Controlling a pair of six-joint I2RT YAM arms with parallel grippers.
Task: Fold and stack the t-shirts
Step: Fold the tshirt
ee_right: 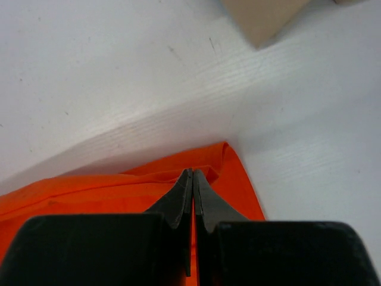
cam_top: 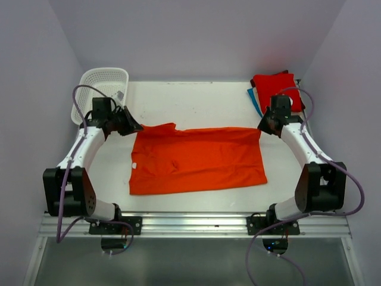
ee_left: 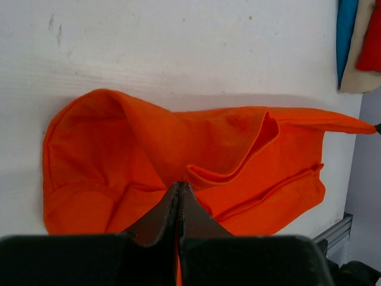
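- Left pincer [cam_top: 138, 127]: jaws pressed together on the far left corner of the orange t-shirt [cam_top: 196, 161]. In the left wrist view a sliver of orange cloth shows between the closed fingers.
- Right pincer [cam_top: 262, 127]: jaws likewise closed, pinching the far right corner of the same garment. The right wrist view shows the cloth edge running up to the fingertips.
- Orange t-shirt: lies lengthwise across the middle of the worktop [cam_top: 196, 98], between the two arms and mostly flat. Its far edge is drawn between the two pincers and appears slightly raised.
- Step in hand, as judged: an early fold, with both far corners gripped and the cloth not yet carried over.
- Next move calls for both pincers to travel together toward the near edge, level with each other, so the far edge lands parallel on the near one without bunching.
- Stack: the red folded t-shirt [cam_top: 275, 83] lies on top, with blue and beige edges beneath. It sits at the far right corner, just behind the right pincer.
- White mesh basket [cam_top: 107, 70]: far left corner, behind the left pincer.
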